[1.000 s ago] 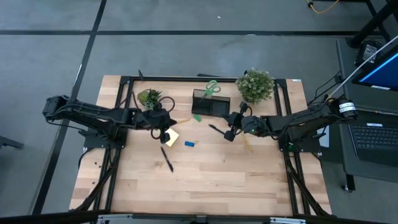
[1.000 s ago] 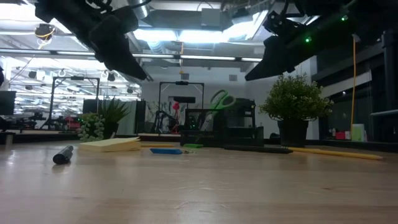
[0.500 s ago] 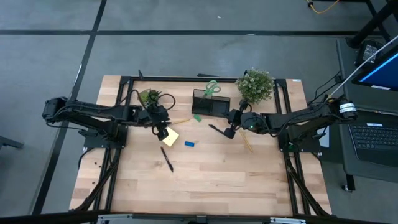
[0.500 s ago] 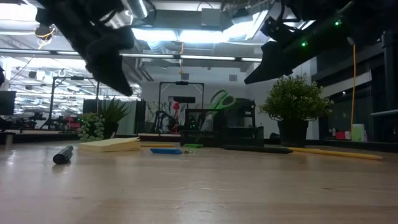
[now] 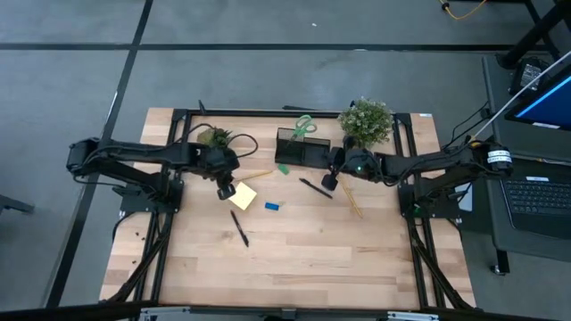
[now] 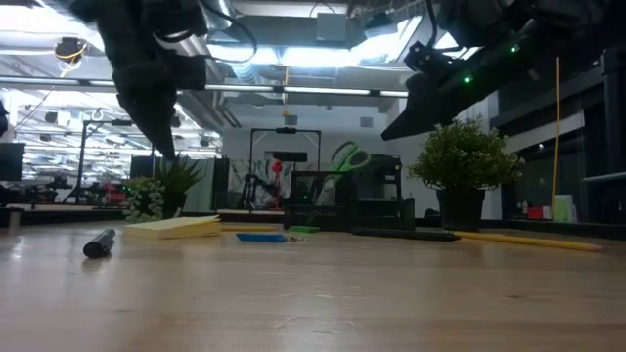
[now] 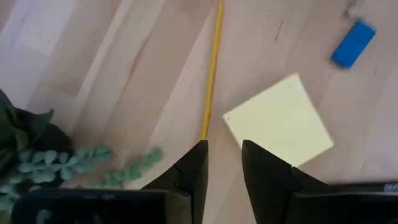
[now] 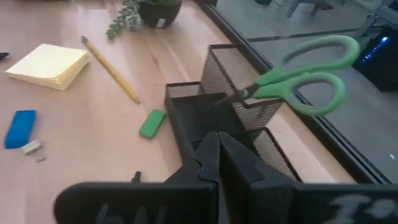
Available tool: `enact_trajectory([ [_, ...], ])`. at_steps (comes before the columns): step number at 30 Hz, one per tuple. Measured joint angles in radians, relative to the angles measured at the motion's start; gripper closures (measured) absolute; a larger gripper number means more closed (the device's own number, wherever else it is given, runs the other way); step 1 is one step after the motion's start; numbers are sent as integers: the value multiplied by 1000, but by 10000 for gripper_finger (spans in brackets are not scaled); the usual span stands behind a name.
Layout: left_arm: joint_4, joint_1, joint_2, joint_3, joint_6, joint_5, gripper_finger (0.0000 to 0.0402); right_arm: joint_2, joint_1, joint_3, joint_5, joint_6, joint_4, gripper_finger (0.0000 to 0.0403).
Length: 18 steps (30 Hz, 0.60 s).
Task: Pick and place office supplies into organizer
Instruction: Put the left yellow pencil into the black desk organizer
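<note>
- High view: the black mesh desk organizer [image 5: 302,152] stands at the table's far edge between two potted green plants, with the green-handled scissors [image 5: 304,126] already upright in it. On the pale wooden table [image 5: 294,267] lie a yellow sticky-note pad [image 5: 243,196], a small blue eraser [image 5: 272,206], a small green eraser [image 5: 283,168], two black pens [image 5: 239,227] and two thin wooden pencils [image 5: 354,203]. So, by my judgement, one item is stowed and most are left.
- Low view: both arms hang above the table; no supply is lifted.
- Left wrist view: the left gripper [image 7: 222,163] hovers over the near corner of the sticky-note pad beside a pencil, fingers narrowly parted, grasping nothing.
- Right wrist view: the right gripper [image 8: 217,149] sits just above the organizer's low tray, fingers pressed together and apparently empty.
</note>
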Motion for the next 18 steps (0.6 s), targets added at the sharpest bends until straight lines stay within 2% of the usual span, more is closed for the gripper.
enact_trajectory([
  [9, -83, 31, 201, 78, 147, -15, 309, 0, -23, 0, 0, -1, 8, 394],
  [18, -72, 82, 321, 81, 271, 22, 309, 0, -23, 0, 0, -4, 9, 394],
])
